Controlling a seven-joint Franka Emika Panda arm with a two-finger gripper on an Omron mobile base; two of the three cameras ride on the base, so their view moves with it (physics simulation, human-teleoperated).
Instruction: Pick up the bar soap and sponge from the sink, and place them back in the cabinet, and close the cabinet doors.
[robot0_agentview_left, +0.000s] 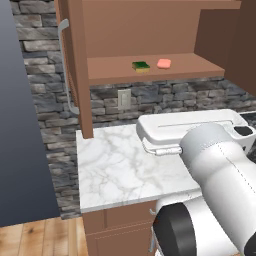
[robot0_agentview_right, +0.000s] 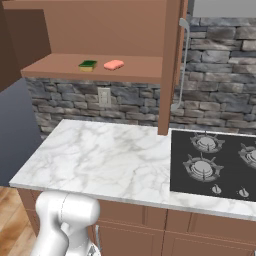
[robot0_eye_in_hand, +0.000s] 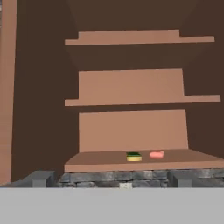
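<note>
The sponge and the bar soap lay side by side on the lowest shelf of the cabinet, close together but not touching. In the left base view the sponge was to the left of the soap, and the right base view showed the same order, the sponge on the left and the bar soap on the right, both near the middle of the shelf. The sponge lay with its dark green face up and the yellow layer under it. The hand view looked straight into the open cabinet from the front; it showed three wooden shelves one above another, and the sponge and the soap were on the bottom one. The cabinet doors stood open, swung out to both sides, and a long silver bar handle was visible on the left door. On the right door, the handle hung just above the black stove. Under the cabinet was a white marble counter against a grey stone wall with a small light outlet. The white hand at the end of the arm was held above the counter. The finger tips were visible at the bottom of the hand view, and the claw was spread to its widest and held nothing.
</note>
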